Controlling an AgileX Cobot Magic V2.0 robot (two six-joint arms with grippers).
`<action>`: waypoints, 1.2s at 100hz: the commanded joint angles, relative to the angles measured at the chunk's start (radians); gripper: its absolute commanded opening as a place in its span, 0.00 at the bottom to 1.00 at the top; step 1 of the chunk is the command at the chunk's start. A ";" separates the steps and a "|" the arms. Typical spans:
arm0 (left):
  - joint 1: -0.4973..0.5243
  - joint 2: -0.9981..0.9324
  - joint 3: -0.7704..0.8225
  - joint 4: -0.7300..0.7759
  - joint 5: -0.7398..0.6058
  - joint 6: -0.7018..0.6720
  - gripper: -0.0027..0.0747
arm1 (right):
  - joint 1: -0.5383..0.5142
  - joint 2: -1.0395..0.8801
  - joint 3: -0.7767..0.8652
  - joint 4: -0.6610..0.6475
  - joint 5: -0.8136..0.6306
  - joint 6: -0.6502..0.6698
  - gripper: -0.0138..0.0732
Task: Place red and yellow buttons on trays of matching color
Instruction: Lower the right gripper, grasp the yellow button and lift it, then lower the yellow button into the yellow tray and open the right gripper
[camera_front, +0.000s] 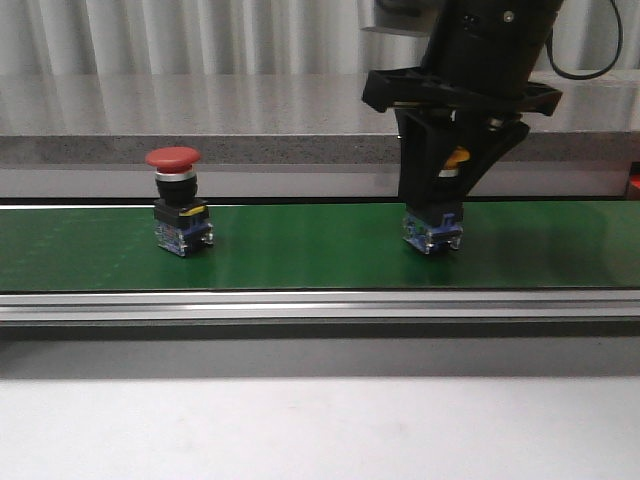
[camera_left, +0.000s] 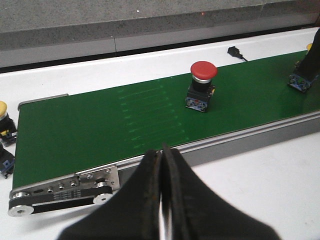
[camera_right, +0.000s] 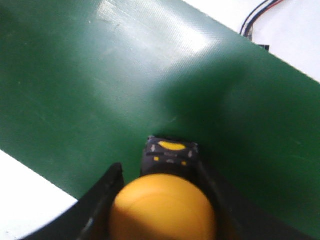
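A red button (camera_front: 180, 205) stands upright at the left of the green belt (camera_front: 300, 245); the left wrist view shows the red button (camera_left: 202, 82) too. The yellow button (camera_front: 455, 158) stands on the belt at the right, base down. My right gripper (camera_front: 432, 205) reaches down over it, and its fingers (camera_right: 107, 192) press against both sides of the black body below the yellow cap (camera_right: 162, 207). My left gripper (camera_left: 161, 152) is shut on nothing, over the white table by the belt's near rail. The trays are out of view.
Another yellow button (camera_left: 2, 117) and a blue block (camera_left: 5, 162) sit past the belt's end roller (camera_left: 20, 210). A cable (camera_right: 255, 20) lies on the white table beyond the belt. A grey ledge (camera_front: 200, 150) runs behind the belt.
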 joint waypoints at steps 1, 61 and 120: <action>-0.007 0.010 -0.025 -0.010 -0.080 0.001 0.01 | -0.003 -0.075 -0.028 -0.010 -0.027 0.059 0.33; -0.007 0.010 -0.025 -0.010 -0.080 0.001 0.01 | -0.107 -0.279 0.162 -0.133 -0.023 0.222 0.33; -0.007 0.010 -0.025 -0.010 -0.080 0.001 0.01 | -0.588 -0.466 0.362 -0.133 0.020 0.222 0.33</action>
